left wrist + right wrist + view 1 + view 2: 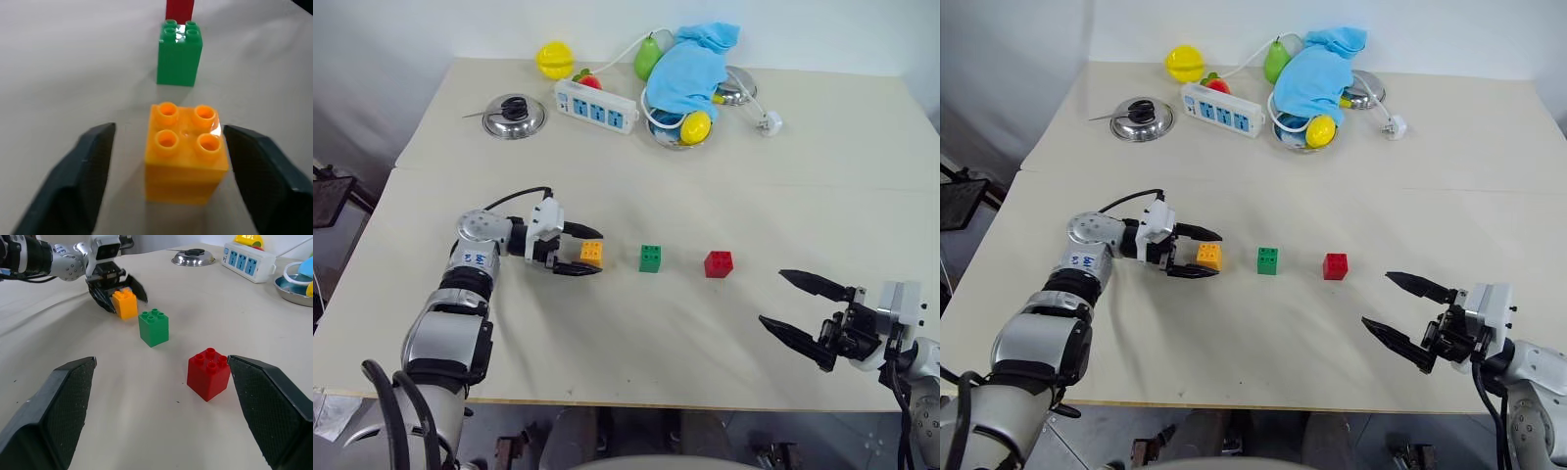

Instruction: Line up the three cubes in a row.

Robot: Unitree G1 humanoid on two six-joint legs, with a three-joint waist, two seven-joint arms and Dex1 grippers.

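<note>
my left gripper point(588, 253) open, straddling orange cube point(592, 253), no contact | green cube point(651, 258), red cube point(719, 263) in row on table point(607, 333) | likely light, rigid, slick plastic: pinch flat sides | right gripper point(798, 304) open, empty

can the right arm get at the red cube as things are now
Probably yes. The right gripper is open and aimed toward the red cube, which stands alone on bare table; the green cube sits apart on its far side.
</note>
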